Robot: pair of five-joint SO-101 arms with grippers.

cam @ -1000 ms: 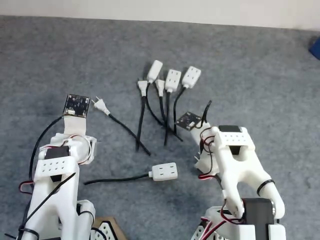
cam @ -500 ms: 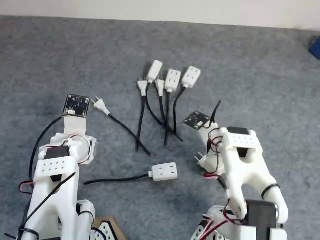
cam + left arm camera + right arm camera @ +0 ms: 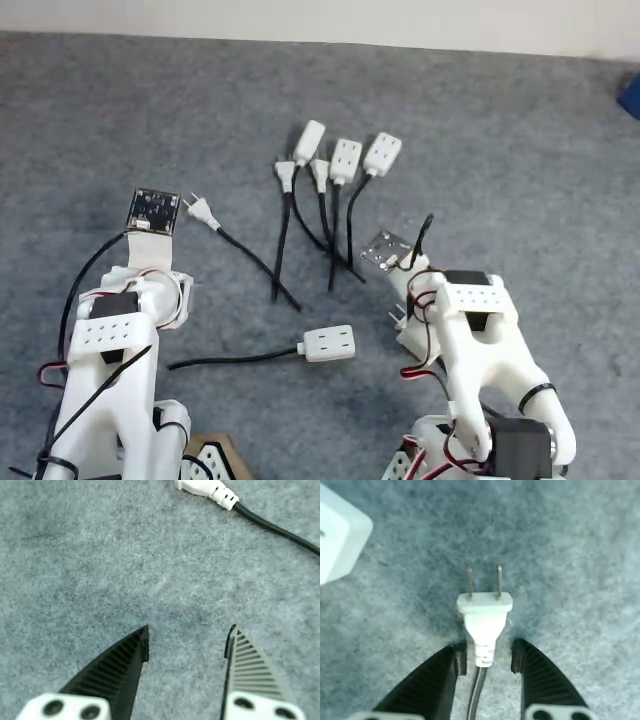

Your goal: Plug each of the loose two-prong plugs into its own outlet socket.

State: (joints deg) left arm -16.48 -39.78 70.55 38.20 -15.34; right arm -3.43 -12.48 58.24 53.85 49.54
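My right gripper (image 3: pixel 488 652) is closing on a white two-prong plug (image 3: pixel 485 611), fingers on either side of its neck, prongs pointing away from me. In the high view this plug (image 3: pixel 398 315) is just right of a lone white outlet socket (image 3: pixel 329 343), whose corner (image 3: pixel 340 530) shows close by. My left gripper (image 3: pixel 187 635) hangs open over bare carpet, a little short of another loose plug (image 3: pixel 205 487) (image 3: pixel 200 211), which lies on its black cord beside the left wrist. Three more sockets (image 3: pixel 345 158) and two plugs (image 3: pixel 285 175) lie in a cluster at the back.
Black cords (image 3: pixel 283 240) run from the back cluster toward the middle of the grey carpet (image 3: pixel 520 150). The lone socket's cord (image 3: pixel 230 358) trails left toward the left arm (image 3: pixel 110 340). A blue object (image 3: pixel 631 95) sits at the far right edge.
The right arm has moved only slightly, with the plug staying beside the lone socket. The left arm has not moved.
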